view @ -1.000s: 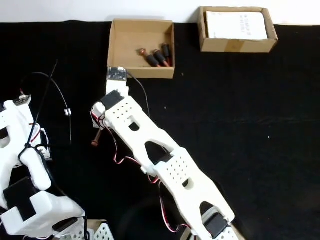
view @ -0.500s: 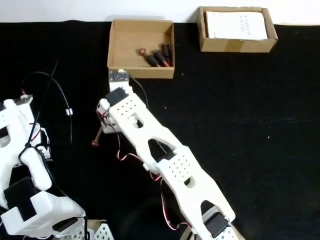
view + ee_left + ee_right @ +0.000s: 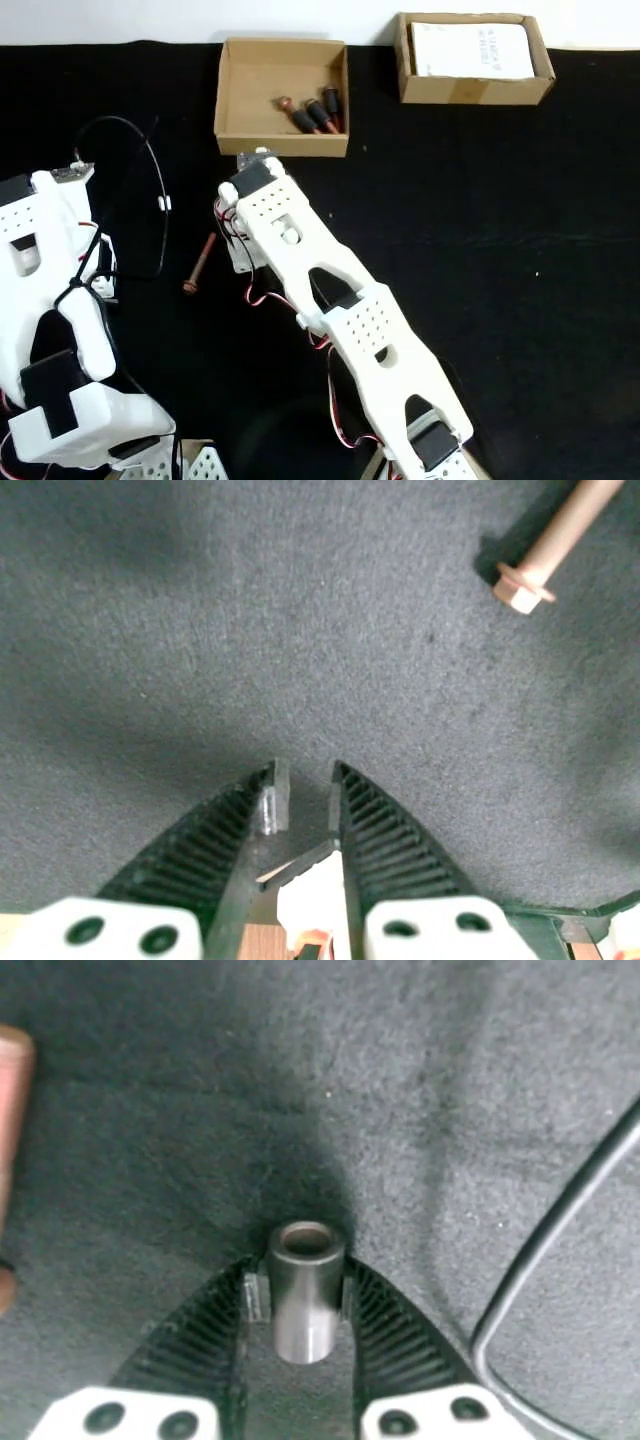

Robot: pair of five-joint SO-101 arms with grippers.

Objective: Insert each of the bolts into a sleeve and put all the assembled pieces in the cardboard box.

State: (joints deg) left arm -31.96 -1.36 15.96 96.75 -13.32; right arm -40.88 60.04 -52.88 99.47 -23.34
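Right end effector [image 3: 297, 1295] grips a sleeve [image 3: 304, 1310] (dark, hollow); left end effector [image 3: 303, 788] slightly ajar, empty, above the surface [image 3: 300, 630] near a bolt [image 3: 556, 542].

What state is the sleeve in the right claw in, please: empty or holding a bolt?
Empty: the sleeve in the right claw shows a hollow bore; a bolt lies apart on the table.

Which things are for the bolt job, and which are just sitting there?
For the job: bolt, sleeve in the right pincer, near box, finished pieces inside it.
Just lying about: far box, white paper in it.
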